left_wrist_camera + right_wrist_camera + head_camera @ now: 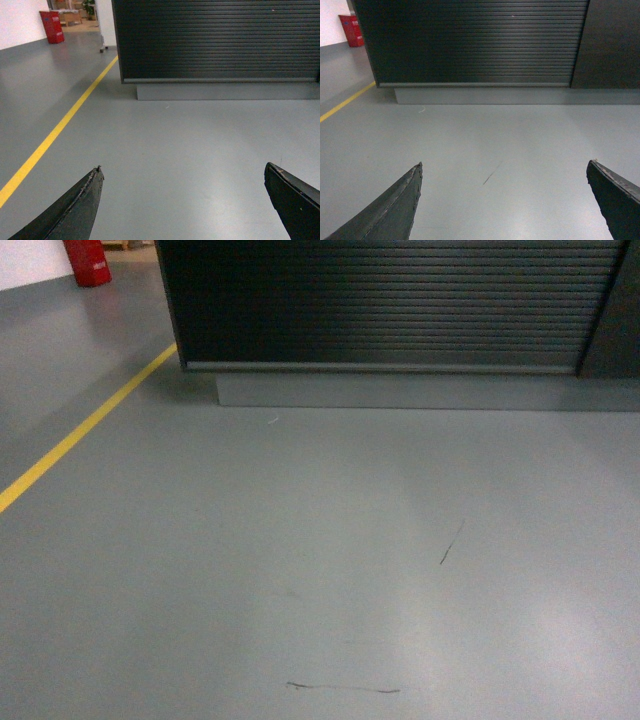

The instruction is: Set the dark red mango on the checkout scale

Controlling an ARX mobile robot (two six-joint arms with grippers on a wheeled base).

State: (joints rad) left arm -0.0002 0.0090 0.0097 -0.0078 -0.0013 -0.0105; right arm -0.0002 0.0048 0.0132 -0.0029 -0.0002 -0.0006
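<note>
Checkout point(400, 300) stands ahead, dark brown-black, w/ its horizontally ribbed front panel filling the top of the head view; only the front shows, the flat top is out of frame. Under the panel runs a grey plinth point(420, 390), set back a little, resting on the grey floor point(300, 540). Mango and scale are in none of the three views, so I cannot tell where they are.

A yellow line point(80, 435) crosses the floor diagonally on the left side, going toward the left corner of the checkout. Far behind at top left, a red box point(88, 260) stands by a white wall. Some thin dark scuff marks point(452, 542) lie on the floor in front of the checkout.

Left gripper point(182, 195) shows in its wrist view w/ both dark fingers point(75, 210) spread wide apart, nothing between them, only floor below. Right gripper point(504, 197) is the same: fingers point(615, 195) wide apart, holding nothing, pointing toward the ribbed panel. Right of the panel, in the right wrist view, a smooth dark side panel point(612, 42) joins it.
</note>
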